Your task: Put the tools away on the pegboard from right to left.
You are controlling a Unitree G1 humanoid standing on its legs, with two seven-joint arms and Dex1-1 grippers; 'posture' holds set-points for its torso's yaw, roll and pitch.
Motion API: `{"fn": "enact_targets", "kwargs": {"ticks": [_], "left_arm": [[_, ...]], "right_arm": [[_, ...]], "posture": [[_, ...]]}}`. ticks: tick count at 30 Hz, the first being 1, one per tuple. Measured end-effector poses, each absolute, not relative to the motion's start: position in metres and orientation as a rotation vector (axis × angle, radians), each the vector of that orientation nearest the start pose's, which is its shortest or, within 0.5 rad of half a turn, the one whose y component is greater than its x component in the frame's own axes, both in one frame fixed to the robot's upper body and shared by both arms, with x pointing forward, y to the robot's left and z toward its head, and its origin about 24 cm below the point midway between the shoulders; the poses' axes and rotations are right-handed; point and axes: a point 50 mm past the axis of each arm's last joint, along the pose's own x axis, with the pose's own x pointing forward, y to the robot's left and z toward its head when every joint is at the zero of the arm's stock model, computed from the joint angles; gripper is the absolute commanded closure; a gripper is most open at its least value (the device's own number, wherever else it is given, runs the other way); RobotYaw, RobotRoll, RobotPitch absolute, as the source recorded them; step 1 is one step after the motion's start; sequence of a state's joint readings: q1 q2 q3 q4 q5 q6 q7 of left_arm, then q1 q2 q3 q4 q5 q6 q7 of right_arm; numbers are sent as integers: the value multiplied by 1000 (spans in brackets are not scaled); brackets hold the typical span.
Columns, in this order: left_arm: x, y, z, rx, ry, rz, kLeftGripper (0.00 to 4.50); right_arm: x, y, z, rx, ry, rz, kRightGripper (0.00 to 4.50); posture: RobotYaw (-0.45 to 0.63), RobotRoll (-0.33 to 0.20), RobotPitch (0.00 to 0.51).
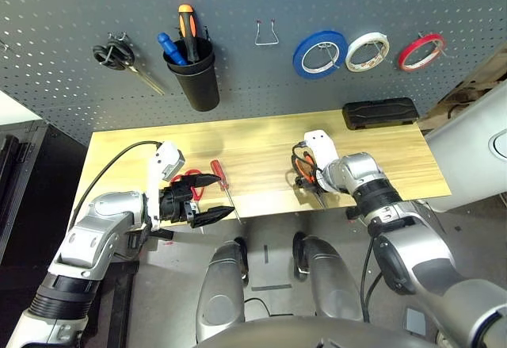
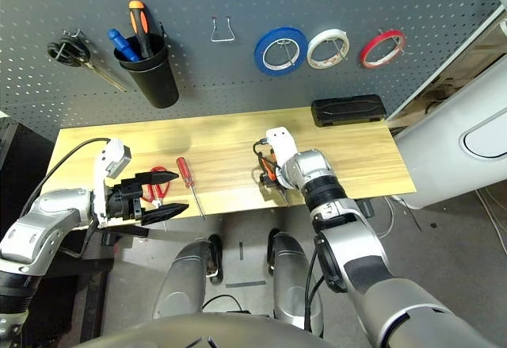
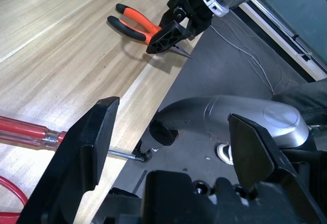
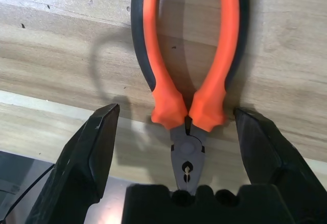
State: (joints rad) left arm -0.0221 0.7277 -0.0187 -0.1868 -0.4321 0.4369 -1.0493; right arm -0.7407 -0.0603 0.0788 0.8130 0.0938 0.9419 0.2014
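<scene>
Pliers point(image 4: 190, 81) lie on the table point(image 1: 253, 142), nose toward the robot, handles toward the pegboard point(image 1: 253, 15); right gripper point(image 4: 179, 147) straddles them, spread, grasping nothing.

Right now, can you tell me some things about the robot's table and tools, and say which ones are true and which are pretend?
1. The thin red tape ring hangs on the dark grey pegboard. True.
2. The right gripper is shut on the orange-and-black-handled pliers. False: its fingers stand open on either side of them.
3. The slim red-handled screwdriver lies on the wooden table. True.
4. The left gripper holds the screwdriver. False: it is open and holds nothing.
5. The blue tape roll lies on the table. False: it hangs on the pegboard.
</scene>
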Motion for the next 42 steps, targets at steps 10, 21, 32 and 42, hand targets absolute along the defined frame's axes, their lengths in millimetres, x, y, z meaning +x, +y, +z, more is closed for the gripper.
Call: {"fn": "enact_targets", "kwargs": {"ticks": [10, 21, 32, 42], "left_arm": [[226, 216, 88, 118, 367, -1062, 0], [237, 240, 126, -1, 215, -933, 0], [239, 264, 170, -76, 56, -850, 0], [245, 267, 195, -128, -28, -845, 0]], "right_arm": [[332, -103, 1, -62, 1021, 312, 2472], [332, -109, 31, -19, 852, 396, 2472], [311, -119, 118, -28, 445, 621, 2472], [312, -103, 194, 11, 36, 828, 2472]], "posture": [[-7, 0, 214], [3, 0, 172], [-15, 0, 134], [-23, 0, 107]]}}
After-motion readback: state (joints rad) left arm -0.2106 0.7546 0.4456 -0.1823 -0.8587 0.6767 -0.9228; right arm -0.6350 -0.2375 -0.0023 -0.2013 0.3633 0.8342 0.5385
